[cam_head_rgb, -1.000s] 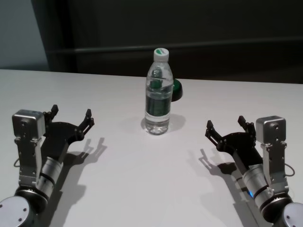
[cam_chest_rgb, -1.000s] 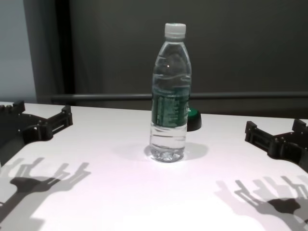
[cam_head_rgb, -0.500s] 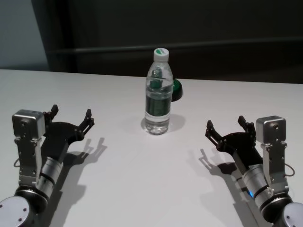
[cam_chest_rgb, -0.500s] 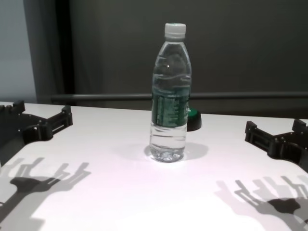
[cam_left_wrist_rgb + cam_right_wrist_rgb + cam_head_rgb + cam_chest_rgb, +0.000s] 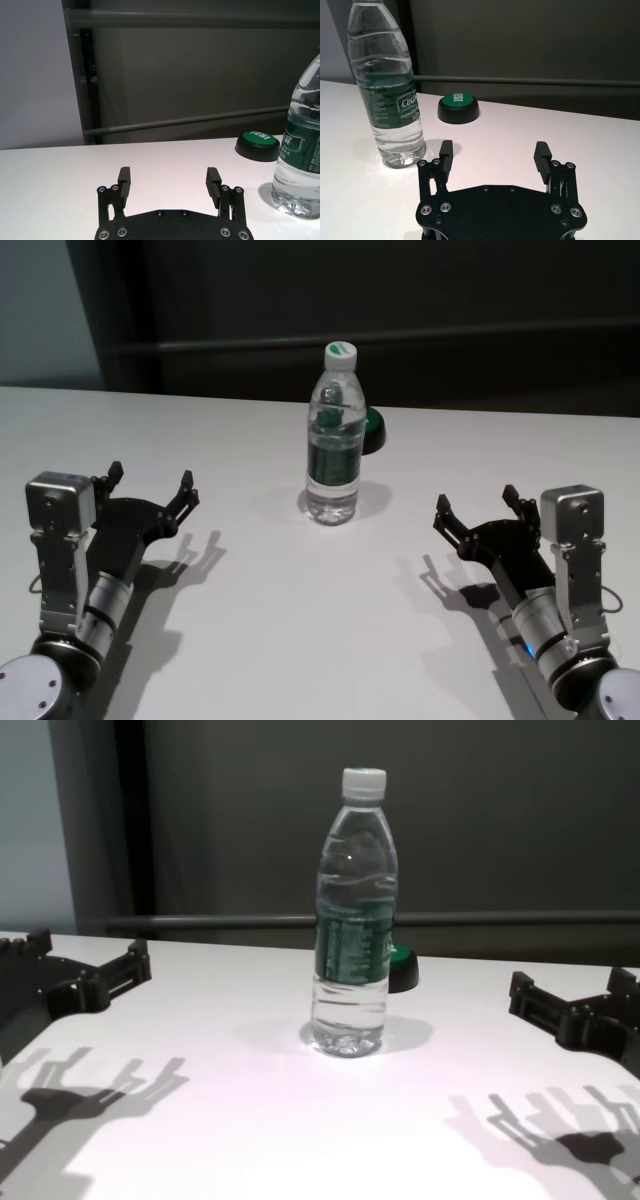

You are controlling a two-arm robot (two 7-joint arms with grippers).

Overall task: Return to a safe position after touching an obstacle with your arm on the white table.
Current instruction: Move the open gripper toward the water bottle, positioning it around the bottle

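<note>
The obstacle, a clear water bottle (image 5: 334, 440) with a white cap and green label, stands upright mid-table on the white table (image 5: 300, 620). It also shows in the chest view as the bottle (image 5: 351, 920), in the left wrist view as the bottle (image 5: 301, 145) and in the right wrist view as the bottle (image 5: 387, 90). My left gripper (image 5: 150, 485) hovers open to the bottle's left, well apart from it, with nothing between its fingers (image 5: 124, 181). My right gripper (image 5: 478, 508) is open too, off to the bottle's right, holding nothing between its fingers (image 5: 540, 155).
A small black puck with a green top (image 5: 372, 430) sits just behind the bottle, also visible as the puck (image 5: 458, 107). A dark wall with a horizontal rail (image 5: 500, 918) runs behind the table's far edge.
</note>
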